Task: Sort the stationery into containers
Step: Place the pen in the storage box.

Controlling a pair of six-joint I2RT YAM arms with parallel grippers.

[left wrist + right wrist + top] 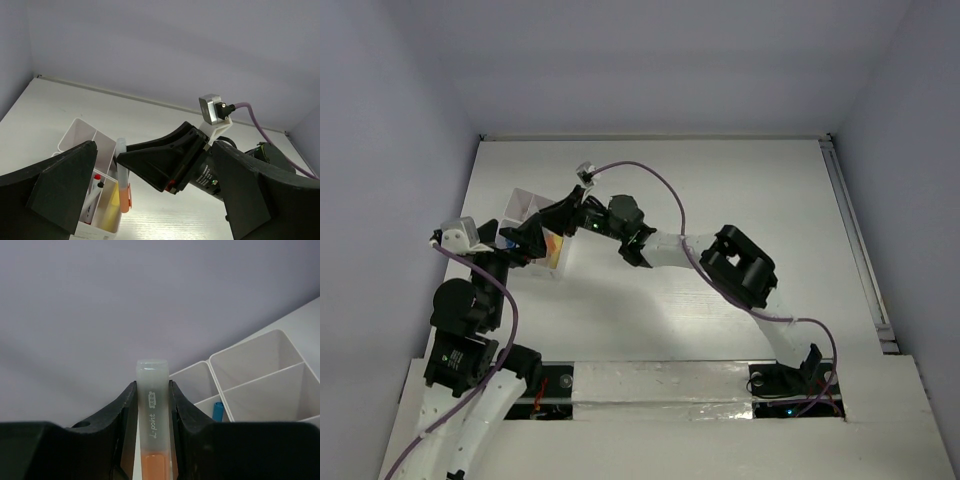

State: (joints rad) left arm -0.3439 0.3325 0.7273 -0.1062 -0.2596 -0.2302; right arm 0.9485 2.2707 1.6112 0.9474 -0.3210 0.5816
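Observation:
My right gripper point(552, 232) is shut on an orange highlighter with a frosted cap point(152, 410). It holds the highlighter upright at the near right edge of the white compartment box point(525, 207). In the left wrist view the highlighter point(123, 175) hangs just outside the box wall point(80, 131), orange end down. The box holds white pens with red and black caps point(94, 187), a yellow item point(112, 200) and a blue-capped pen point(218, 410). My left gripper point(515, 247) is open and empty, high above the table, with its fingers point(60, 185) spread wide. Scissors and the other items are out of view.
Both arms crowd the left middle of the white table point(720, 180). Grey walls enclose the table on three sides. A purple cable point(660, 185) loops above the right arm. A rail point(855, 250) runs along the right edge.

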